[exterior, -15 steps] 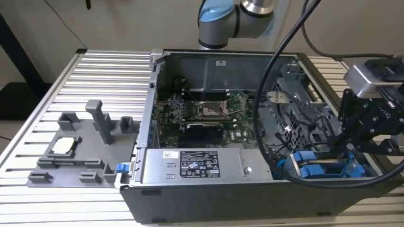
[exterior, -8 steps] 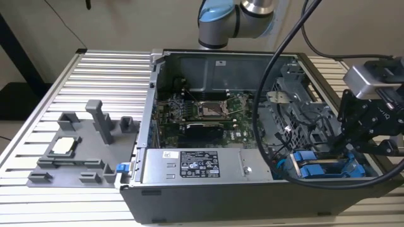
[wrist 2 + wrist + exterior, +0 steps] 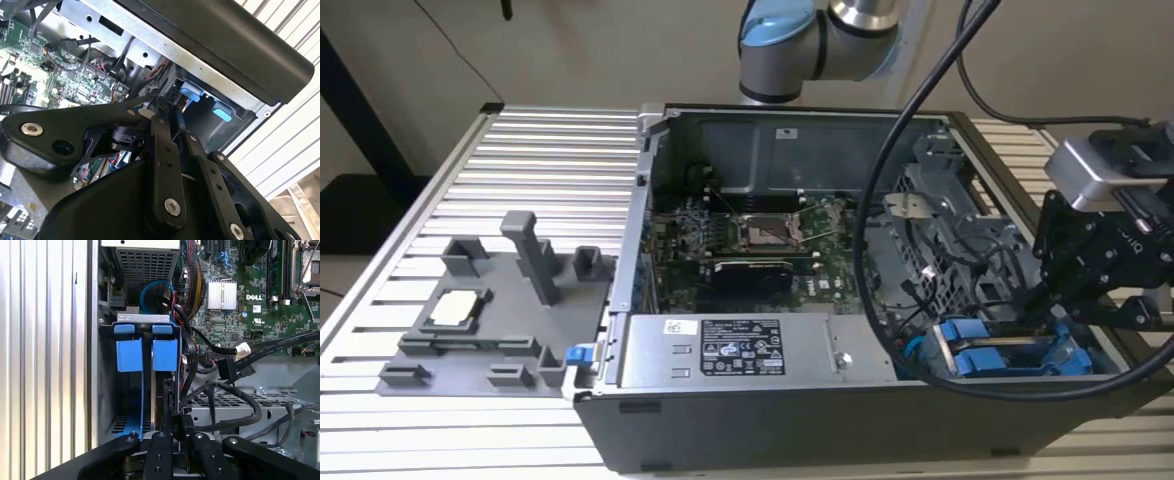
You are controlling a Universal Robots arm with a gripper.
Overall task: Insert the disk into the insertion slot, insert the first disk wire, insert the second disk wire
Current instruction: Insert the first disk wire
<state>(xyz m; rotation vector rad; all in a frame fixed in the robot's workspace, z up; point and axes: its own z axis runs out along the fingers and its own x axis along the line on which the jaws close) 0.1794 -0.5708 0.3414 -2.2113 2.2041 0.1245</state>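
Black linked fingers (image 3: 159,455) of the gripper (image 3: 176,427) sit closest in both wrist views. They are drawn close together and clenched on the plug of a black disk wire (image 3: 255,412), whose cable loops off to one side of the gripper.

Directly ahead of the fingertips stands the disk (image 3: 165,355), a flat silver-grey drive clipped in a bright blue plastic frame. It is edge-on and already seated in the insertion slot (image 3: 142,318), the narrow bay of a grey perforated sheet-metal cage. The plug touches, or nearly touches, the disk's near edge; which one cannot be told. A second blue frame (image 3: 129,352) stands just beside the disk.

Beyond the cage lies a green motherboard (image 3: 260,305).

In the exterior view the gripper (image 3: 1041,318) reaches down into a corner of the open black computer case (image 3: 854,430), just above the blue frames. A grey power-supply box (image 3: 740,350) lies well apart from it, and a ribbed aluminium table (image 3: 547,150) carries the case.
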